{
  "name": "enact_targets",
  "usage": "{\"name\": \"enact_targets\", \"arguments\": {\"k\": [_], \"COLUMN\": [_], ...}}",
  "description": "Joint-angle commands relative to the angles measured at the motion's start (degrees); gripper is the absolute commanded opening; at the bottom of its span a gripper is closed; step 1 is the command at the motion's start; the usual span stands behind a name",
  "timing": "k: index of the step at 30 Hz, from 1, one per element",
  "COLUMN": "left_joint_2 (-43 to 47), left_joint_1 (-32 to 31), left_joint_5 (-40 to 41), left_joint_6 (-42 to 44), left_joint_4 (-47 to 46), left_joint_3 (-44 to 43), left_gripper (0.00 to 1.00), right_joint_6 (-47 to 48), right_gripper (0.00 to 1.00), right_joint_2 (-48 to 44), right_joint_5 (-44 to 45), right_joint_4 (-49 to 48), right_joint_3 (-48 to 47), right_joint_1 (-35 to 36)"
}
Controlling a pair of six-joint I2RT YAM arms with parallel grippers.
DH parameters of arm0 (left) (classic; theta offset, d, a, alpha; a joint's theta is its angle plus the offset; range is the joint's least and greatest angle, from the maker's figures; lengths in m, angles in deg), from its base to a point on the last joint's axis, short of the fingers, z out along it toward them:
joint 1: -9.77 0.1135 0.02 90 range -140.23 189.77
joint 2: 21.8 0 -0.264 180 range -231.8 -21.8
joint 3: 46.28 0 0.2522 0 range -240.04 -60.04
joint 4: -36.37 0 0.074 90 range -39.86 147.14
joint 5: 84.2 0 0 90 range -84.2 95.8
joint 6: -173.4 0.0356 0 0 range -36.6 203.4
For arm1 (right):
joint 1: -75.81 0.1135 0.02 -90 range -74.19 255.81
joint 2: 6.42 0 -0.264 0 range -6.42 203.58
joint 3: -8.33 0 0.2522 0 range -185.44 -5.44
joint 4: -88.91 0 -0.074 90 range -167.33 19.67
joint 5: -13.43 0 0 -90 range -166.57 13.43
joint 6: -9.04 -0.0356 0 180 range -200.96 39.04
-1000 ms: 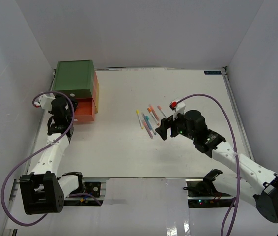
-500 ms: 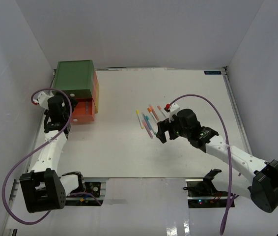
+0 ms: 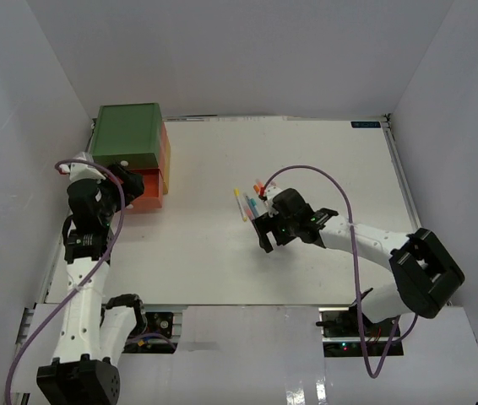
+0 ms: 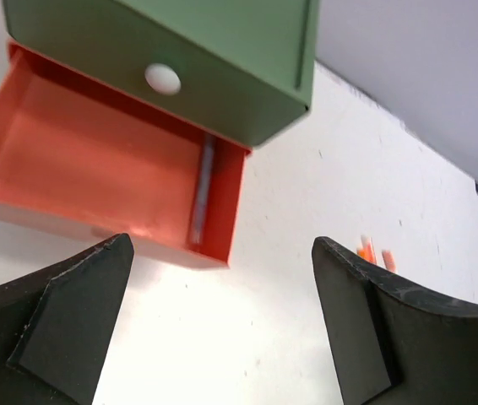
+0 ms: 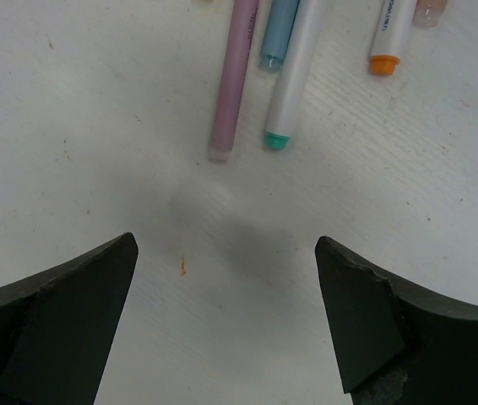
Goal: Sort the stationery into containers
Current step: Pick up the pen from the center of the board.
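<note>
The drawer stack [image 3: 126, 135] stands at the far left, green on top. Its orange-red drawer [image 3: 144, 191] is pulled open; the left wrist view shows it [image 4: 78, 160] under the green drawer's white knob [image 4: 163, 78], with one pale pen [image 4: 200, 190] lying inside. My left gripper [image 3: 126, 178] [image 4: 222, 246] is open and empty, just in front of that drawer. Several pastel pens [image 3: 252, 202] lie mid-table. My right gripper [image 3: 264, 234] [image 5: 226, 245] is open and empty, low over the table just short of the near ends of a pink pen [image 5: 233, 80], a blue one [image 5: 279, 34] and a green-tipped one [image 5: 293, 80].
White walls close in the table on the left, back and right. An orange-tipped pen [image 5: 390, 35] lies to the right of the green-tipped one. Orange pens [image 4: 374, 253] show far off in the left wrist view. A purple cable [image 3: 315, 173] loops above the right arm.
My right gripper has moved left and toward the near side, down to the near ends of the pens. My left arm has risen a little, still close to the drawers.
</note>
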Motion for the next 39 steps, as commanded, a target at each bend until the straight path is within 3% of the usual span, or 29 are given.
{"name": "enact_targets", "arguments": {"k": [1,8,18,28,31,34,37,39], "left_joint_2": [3.30,6.99,8.67,8.84,8.93,9.02,9.02,8.84], "left_joint_1": [-0.65,-3.82,-7.60,-8.04,-8.04,-8.04,-8.04,-8.04], "left_joint_5": [-7.81,-12.04,-9.76,-9.76,-9.94,-10.03,-10.29,-11.34], "left_joint_6": [3.24,5.61,6.32,6.32,6.32,6.40,6.32,6.05], "left_joint_4": [4.96,3.38,3.12,2.68,2.59,2.59,2.50,2.41], "left_joint_3": [3.06,9.48,11.33,11.51,11.60,11.77,11.68,11.77], "left_gripper": [0.98,0.98,0.98,0.98,0.98,0.98,0.98,0.98], "right_joint_6": [-0.76,-0.76,-1.02,-1.11,-1.11,-1.46,-1.55,-1.55], "right_gripper": [0.91,0.77,0.55,0.48,0.35,0.33,0.21,0.20], "right_joint_2": [2.91,10.99,18.47,24.71,25.51,25.07,23.58,22.53], "right_joint_5": [6.47,10.86,11.48,13.07,13.07,13.50,14.21,14.47], "right_joint_4": [1.45,3.56,4.71,5.15,5.06,5.15,5.15,5.15], "right_joint_3": [-5.23,-11.55,-18.32,-21.05,-21.23,-20.62,-19.48,-18.77], "right_joint_1": [3.15,6.06,6.15,6.24,6.15,6.15,6.24,6.24]}}
